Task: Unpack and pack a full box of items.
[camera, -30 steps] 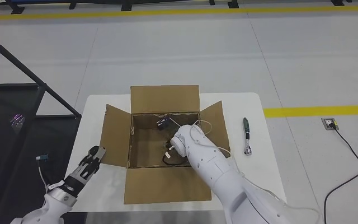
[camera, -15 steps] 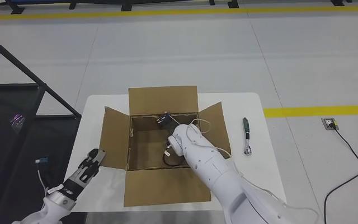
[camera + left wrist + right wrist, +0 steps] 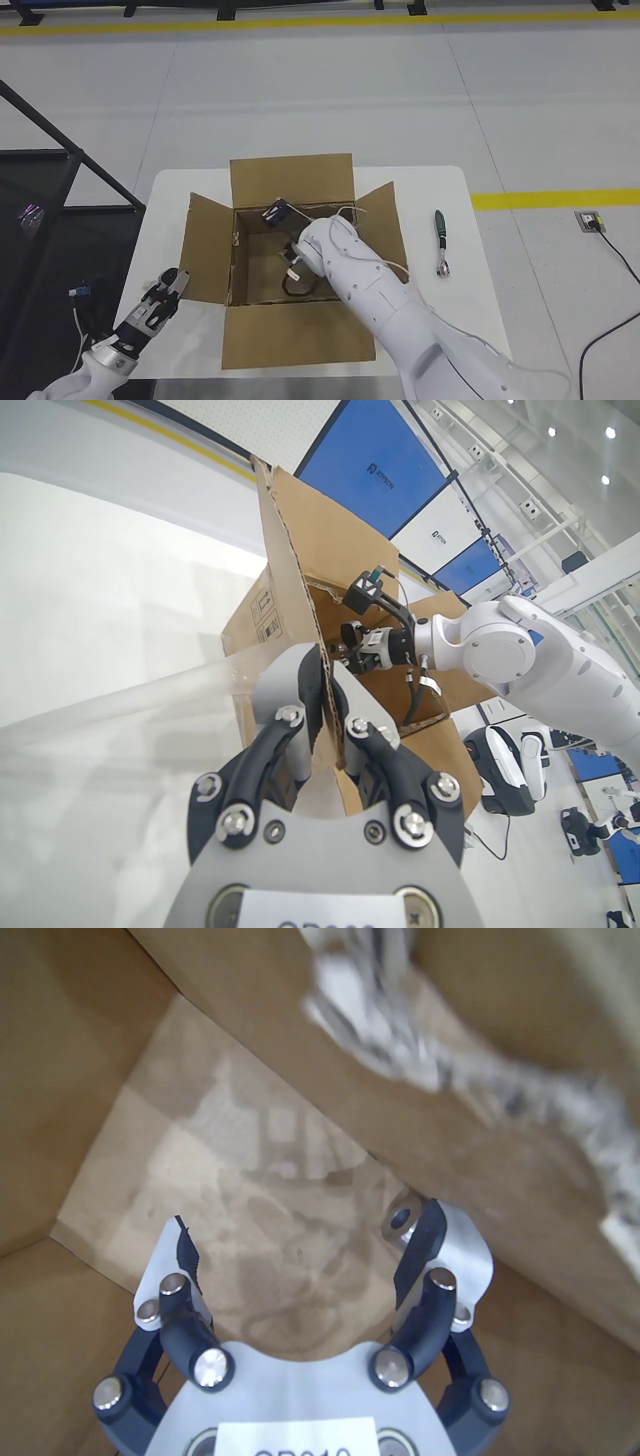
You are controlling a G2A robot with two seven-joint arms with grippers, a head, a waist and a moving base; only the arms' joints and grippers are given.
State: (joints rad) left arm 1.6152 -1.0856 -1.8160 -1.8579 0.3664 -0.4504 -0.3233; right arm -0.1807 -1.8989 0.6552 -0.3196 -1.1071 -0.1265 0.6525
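The open cardboard box [image 3: 293, 180] stands mid-table with its flaps spread. At the table's front left, my left gripper [image 3: 171, 283] [image 3: 325, 662] is shut on the edge of the box's left flap [image 3: 300, 565], one finger on each side of the cardboard. My right gripper [image 3: 305, 1223] [image 3: 352, 650] is down inside the box, open, above the bare box floor [image 3: 280, 1208]. A small metal cylinder with a hole [image 3: 400, 1219] lies on the box floor by the wall, beyond the tip of one finger. A blurred white and grey thing [image 3: 450, 1053] lies along the box wall beyond it.
A ratchet wrench with a green handle [image 3: 440, 243] lies on the white table [image 3: 470, 300] to the right of the box. A black frame [image 3: 60, 170] stands off the table's left side. The box's front flap [image 3: 295, 335] hangs toward the table's front edge.
My right arm has swung to the left inside the box. The left gripper has barely moved, and the box has stayed nearly in place.
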